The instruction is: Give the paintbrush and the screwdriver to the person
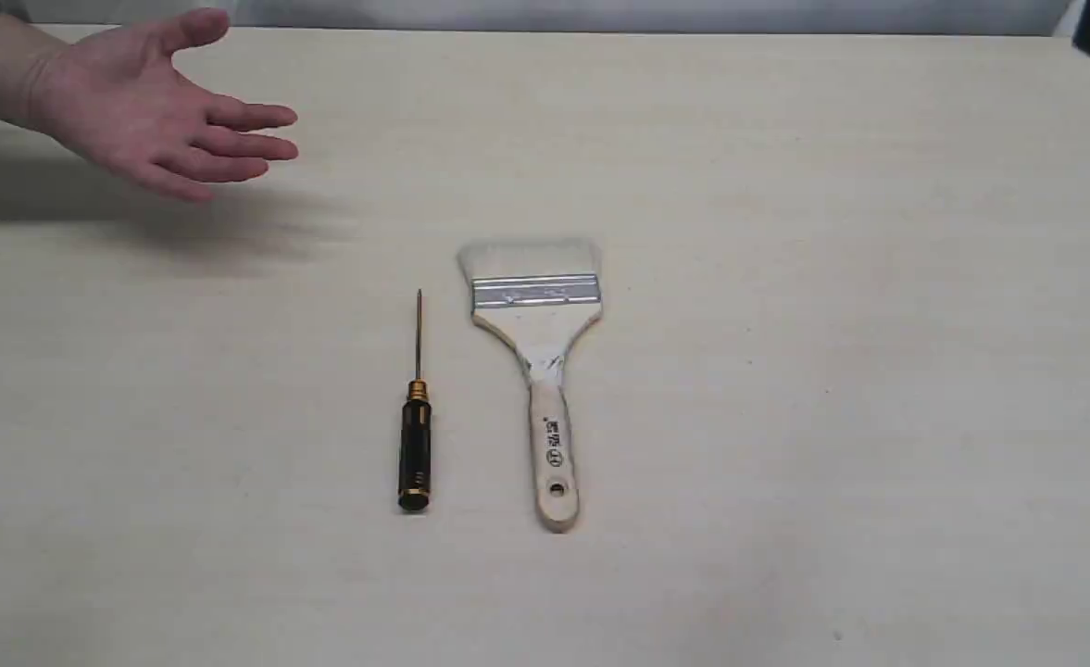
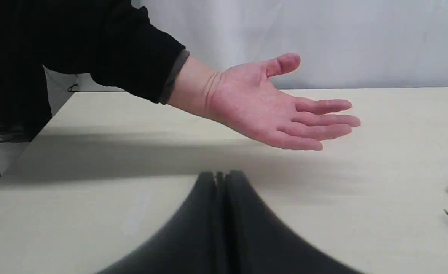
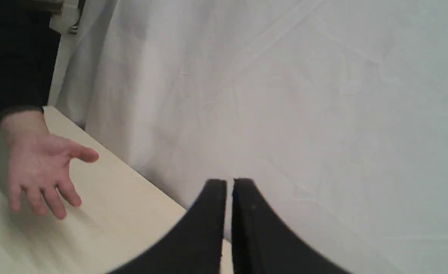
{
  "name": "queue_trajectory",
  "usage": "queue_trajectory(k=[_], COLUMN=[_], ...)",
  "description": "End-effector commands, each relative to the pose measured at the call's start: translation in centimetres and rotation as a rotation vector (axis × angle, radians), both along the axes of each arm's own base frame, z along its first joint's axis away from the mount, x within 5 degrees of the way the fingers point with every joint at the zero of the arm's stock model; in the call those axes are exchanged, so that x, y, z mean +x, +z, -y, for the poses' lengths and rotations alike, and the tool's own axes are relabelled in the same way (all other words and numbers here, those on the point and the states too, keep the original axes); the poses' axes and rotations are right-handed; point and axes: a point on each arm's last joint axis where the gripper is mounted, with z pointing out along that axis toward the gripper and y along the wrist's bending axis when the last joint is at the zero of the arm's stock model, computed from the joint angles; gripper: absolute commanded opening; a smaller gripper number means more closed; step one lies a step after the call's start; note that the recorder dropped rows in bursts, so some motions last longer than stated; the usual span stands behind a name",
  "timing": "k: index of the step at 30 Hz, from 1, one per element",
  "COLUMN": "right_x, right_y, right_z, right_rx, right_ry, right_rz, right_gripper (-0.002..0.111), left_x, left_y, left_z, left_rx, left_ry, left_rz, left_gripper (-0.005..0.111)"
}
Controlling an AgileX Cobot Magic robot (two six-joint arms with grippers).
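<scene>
My left gripper [image 2: 220,176] & right gripper [image 3: 228,182] both pressed together, empty; screwdriver [image 1: 416,408] lies just beside paintbrush [image 1: 542,371], person's hand [image 1: 128,106] well off from paintbrush, so slim round screwdriver may roll/slip from pinch.

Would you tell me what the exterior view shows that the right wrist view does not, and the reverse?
Of the two, only the exterior view shows the paintbrush and the screwdriver, lying side by side on the table, apart and untouched. Only the right wrist view shows the right gripper, shut and empty. Both show the person's open hand held over the table.
</scene>
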Motion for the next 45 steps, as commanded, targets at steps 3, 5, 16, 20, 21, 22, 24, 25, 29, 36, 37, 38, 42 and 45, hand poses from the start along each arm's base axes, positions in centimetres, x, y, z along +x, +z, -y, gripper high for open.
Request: queue_trajectory(k=[3, 5, 16, 20, 21, 22, 24, 25, 29, 36, 37, 38, 42, 45], right_x=[1.6, 2.4, 7.4, 9.3, 9.6, 9.9, 10.1, 10.3, 11.0, 12.7, 12.9, 13.1, 13.6, 13.7], right_y=[-1.0, -2.2, -10.9, -10.9, -10.8, -10.7, -10.8, -10.9, -12.2, -15.5, -15.8, -16.3, -17.9, -19.3], right_z=[-2.2, -4.1, -14.1, -15.1, -15.3, -15.6, -16.1, -16.3, -16.9, -18.3, -18.5, -18.8, -19.5, -19.7], right_rx=[0.228, 0.183, -0.045, 0.094, 0.092, 0.083, 0.059, 0.048, -0.007, -0.190, -0.208, -0.209, -0.234, -0.260], right_ry=[-0.108, -0.095, -0.105, -0.171, -0.173, -0.158, -0.139, -0.139, -0.188, -0.293, -0.295, -0.307, -0.324, -0.339], right_rz=[-0.151, -0.187, -0.417, -0.514, -0.518, -0.519, -0.535, -0.548, -0.623, -0.809, -0.825, -0.856, -0.918, -0.948], right_gripper=[0.005, 0.005, 0.038, 0.051, 0.052, 0.052, 0.052, 0.052, 0.052, 0.052, 0.052, 0.052, 0.052, 0.052], left_x=[0.0, 0.0, 0.0, 0.0, 0.0, 0.0, 0.0, 0.0, 0.0, 0.0, 0.0, 0.0, 0.0, 0.0], left_y=[0.0, 0.0, 0.0, 0.0, 0.0, 0.0, 0.0, 0.0, 0.0, 0.0, 0.0, 0.0, 0.0, 0.0], left_z=[0.1, 0.1, 0.1, 0.1, 0.1, 0.1, 0.1, 0.1, 0.1, 0.1, 0.1, 0.1, 0.1, 0.1], left_rx=[-0.005, -0.005, -0.003, -0.003, -0.003, -0.003, -0.003, -0.003, -0.003, -0.005, -0.005, -0.005, -0.005, -0.005], left_ry=[-0.009, -0.009, -0.008, -0.008, -0.008, -0.008, -0.008, -0.008, -0.008, -0.009, -0.008, -0.008, -0.009, -0.009], left_rz=[0.006, 0.006, 0.007, 0.007, 0.007, 0.007, 0.007, 0.007, 0.007, 0.007, 0.004, 0.004, 0.006, 0.006], left_gripper=[0.000, 0.000, 0.000, 0.000, 0.000, 0.000, 0.000, 0.000, 0.000, 0.000, 0.000, 0.000, 0.000, 0.000])
